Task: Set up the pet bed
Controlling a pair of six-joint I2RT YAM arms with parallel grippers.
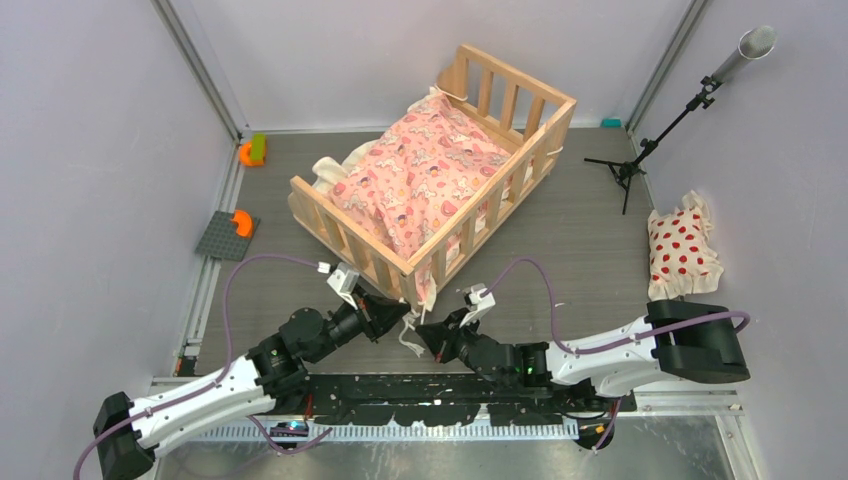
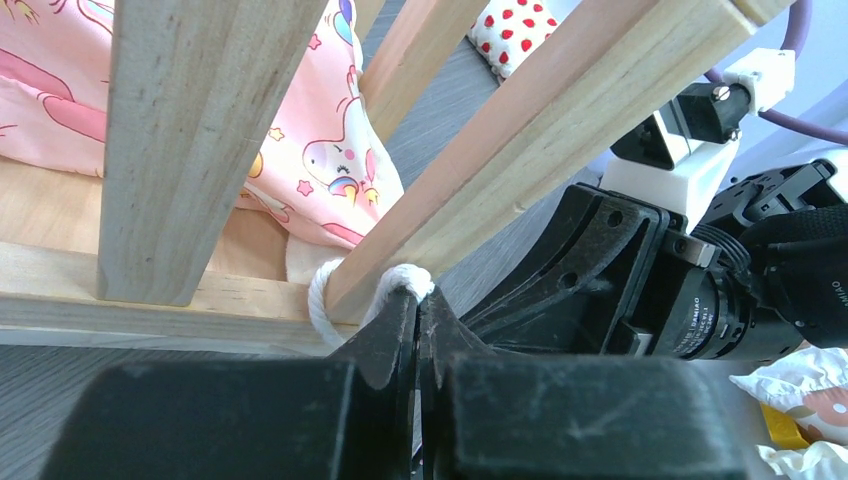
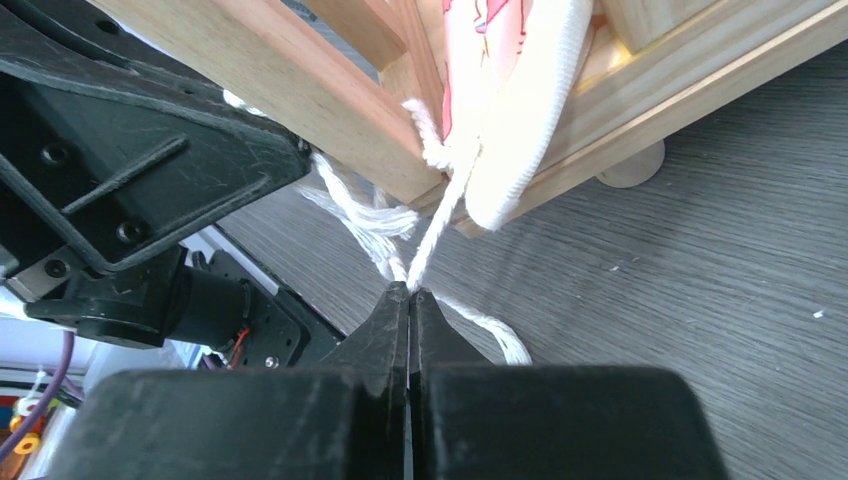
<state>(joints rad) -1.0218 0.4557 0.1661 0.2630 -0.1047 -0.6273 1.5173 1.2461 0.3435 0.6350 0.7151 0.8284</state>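
Pet bed (image 1: 488, 188) is sitting right in front of both tools, corner post nearly touching em. Left gripper (image 2: 418, 300) is squeezing shut on the cream tie (image 2: 320, 295) looped at that post. Right gripper (image 3: 410, 292) is pinching a cream tie strand too, w/ pink cushion (image 3: 470, 60) poking out just above.

Right tool (image 3: 410, 296): pinched closed on a white tie cord (image 3: 437, 220).
Cord: runs up to the pet bed (image 3: 310, 85) corner.

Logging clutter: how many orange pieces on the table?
2. One orange piece at the far-left corner; another on the grey baseplate nearer the arms. Others may hide behind the pet bed.
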